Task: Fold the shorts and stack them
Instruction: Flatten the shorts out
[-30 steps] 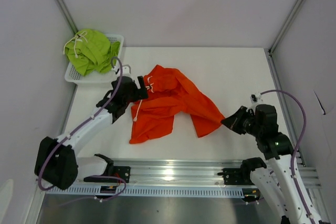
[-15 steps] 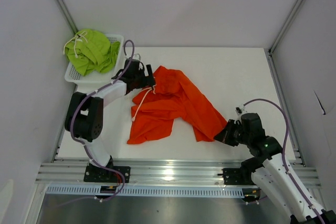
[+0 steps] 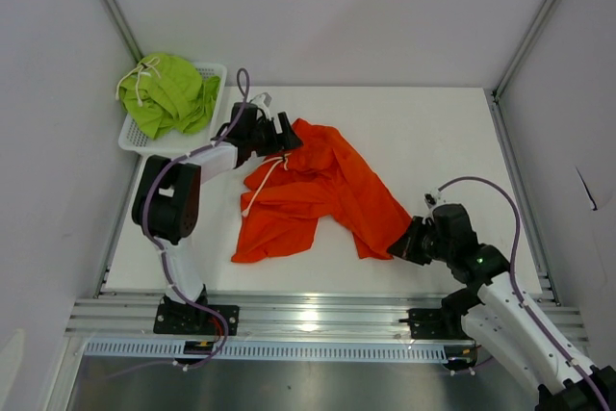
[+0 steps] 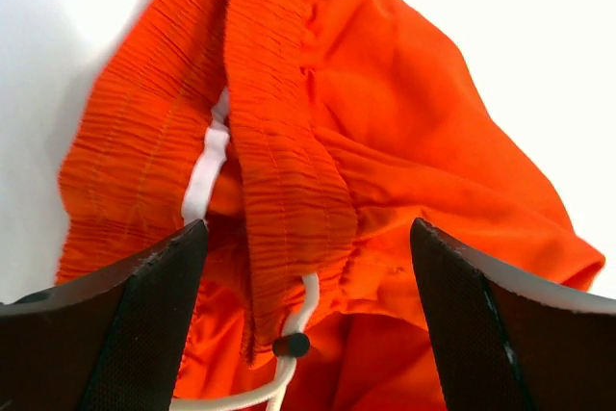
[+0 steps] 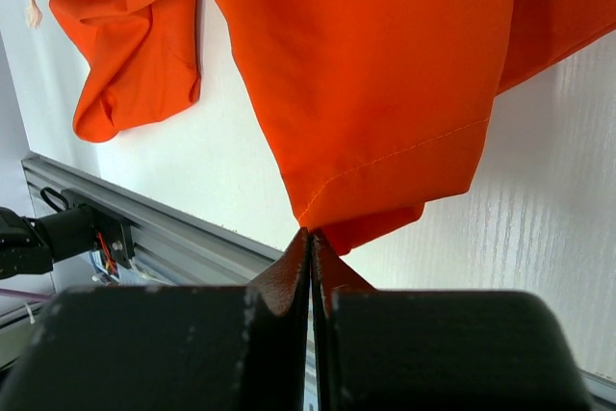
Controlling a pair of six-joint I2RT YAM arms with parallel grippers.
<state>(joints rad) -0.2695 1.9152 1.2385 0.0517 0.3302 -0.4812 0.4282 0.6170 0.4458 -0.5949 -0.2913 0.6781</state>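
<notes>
White basket [image 3: 144, 141] — perhaps mesh — far-left.

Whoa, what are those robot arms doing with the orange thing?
They're getting a pair of orange shorts ready to fold. The left hand is open right at the stretchy waistband, where the white string is. The right hand is pinched shut on the bottom corner of one leg. The shorts lie crumpled on the table, not folded yet. The green shorts sit bunched in the white basket.
</notes>
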